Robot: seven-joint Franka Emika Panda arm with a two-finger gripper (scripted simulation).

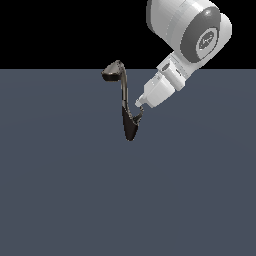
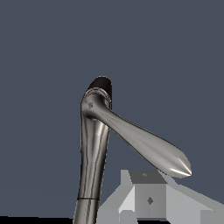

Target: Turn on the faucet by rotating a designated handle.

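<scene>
A white robot arm [image 1: 190,30] reaches down from the upper part of the exterior view's right toward a small dark metal faucet [image 1: 124,102] that stands on a plain slate-blue floor [image 1: 60,190]. Behind the floor the background is solid black.

The faucet sits near the middle of the exterior view, a little above centre. It has a tapered black base at the bottom, a slim neck rising from it, and a wider flattened head that bends over toward the exterior view's left at the top. A short, thin, hooked handle [image 1: 138,116] sprouts from the base on the exterior view's right side.

The gripper [image 1: 140,105] points down and toward the exterior view's left, and its tip is right at the handle, touching it or just beside it; at this size the contact cannot be made out. Whether the fingers are spread or closed on the handle cannot be told from either picture.

In the wrist view the faucet fills the middle: a shiny grey stem runs up to a dark rounded cap, and the long, tapered, silvery handle [image 2: 148,146] slants away from that joint to a pointed tip. A pale grey blocky part of the gripper [image 2: 148,199] shows just beside that tip, at the picture's edge.
</scene>
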